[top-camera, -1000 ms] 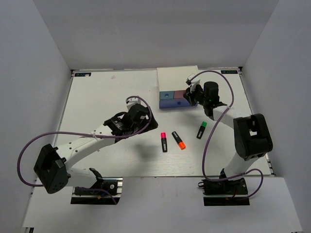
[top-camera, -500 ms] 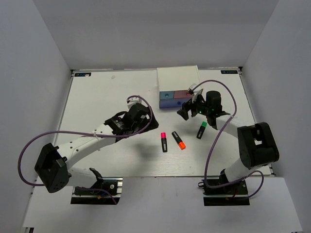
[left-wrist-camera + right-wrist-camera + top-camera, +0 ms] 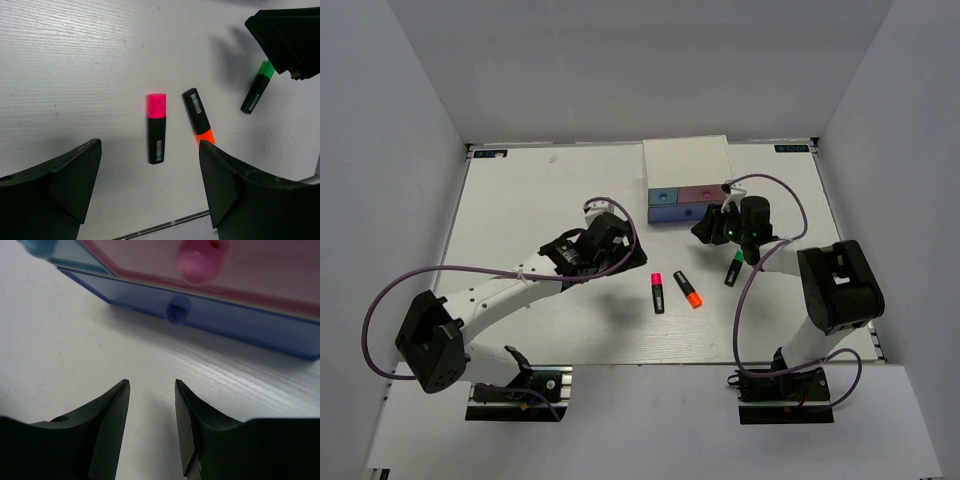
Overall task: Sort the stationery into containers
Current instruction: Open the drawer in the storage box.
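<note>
Three short black highlighters lie in the middle of the table: pink-capped (image 3: 657, 292) (image 3: 156, 127), orange-capped (image 3: 688, 289) (image 3: 198, 116) and green-capped (image 3: 735, 268) (image 3: 256, 91). The white cabinet (image 3: 685, 160) holds a light blue drawer (image 3: 664, 197), a pink drawer (image 3: 701, 194) and a wide blue-violet drawer (image 3: 680, 212) (image 3: 240, 325). My left gripper (image 3: 610, 258) (image 3: 150, 150) hovers open just left of the pink highlighter, empty. My right gripper (image 3: 712, 228) (image 3: 151, 385) is open and empty, low over the table just in front of the blue-violet drawer's knob (image 3: 177, 312).
The pink drawer's knob (image 3: 197, 260) and the light blue knob (image 3: 40, 246) show blurred at the top of the right wrist view. The green highlighter lies close beside my right forearm. White walls enclose the table (image 3: 540, 190) on three sides.
My right gripper has come away from the pink drawer's front, swung out, and settled lower in front of the blue-violet drawer, its jaws now apart. The left arm has barely moved.
</note>
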`<state>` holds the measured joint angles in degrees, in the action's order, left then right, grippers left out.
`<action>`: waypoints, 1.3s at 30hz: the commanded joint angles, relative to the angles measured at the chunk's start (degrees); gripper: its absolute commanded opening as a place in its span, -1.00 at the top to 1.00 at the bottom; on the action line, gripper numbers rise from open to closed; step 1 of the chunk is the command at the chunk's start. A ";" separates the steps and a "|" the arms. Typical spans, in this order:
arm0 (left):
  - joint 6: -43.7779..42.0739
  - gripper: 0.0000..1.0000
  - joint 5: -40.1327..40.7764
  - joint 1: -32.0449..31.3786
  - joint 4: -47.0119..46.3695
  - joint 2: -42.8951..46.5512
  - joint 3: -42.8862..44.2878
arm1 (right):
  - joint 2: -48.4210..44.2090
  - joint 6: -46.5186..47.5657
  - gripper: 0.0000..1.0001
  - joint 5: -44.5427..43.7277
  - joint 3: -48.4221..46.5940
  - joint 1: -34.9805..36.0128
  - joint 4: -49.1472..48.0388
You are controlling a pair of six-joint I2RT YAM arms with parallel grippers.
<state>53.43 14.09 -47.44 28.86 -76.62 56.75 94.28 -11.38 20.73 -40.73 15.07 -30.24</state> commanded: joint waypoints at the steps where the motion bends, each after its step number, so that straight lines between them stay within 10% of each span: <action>1: -0.43 -0.78 -0.20 0.16 0.76 0.07 2.05 | 2.22 -8.30 0.05 -4.03 -2.25 0.05 -3.68; 22: -1.49 -0.80 -2.40 0.16 0.76 -5.21 3.81 | 7.94 -25.62 0.08 -8.78 -1.81 0.84 -12.21; 39: -2.54 -0.80 -2.92 0.68 1.28 -8.37 5.39 | 6.54 -20.35 -0.15 -8.60 1.79 3.30 -16.78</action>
<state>51.88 11.33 -47.03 29.98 -85.19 59.83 103.11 -33.36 12.38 -40.64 18.11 -43.40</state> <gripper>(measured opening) 0.896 0.567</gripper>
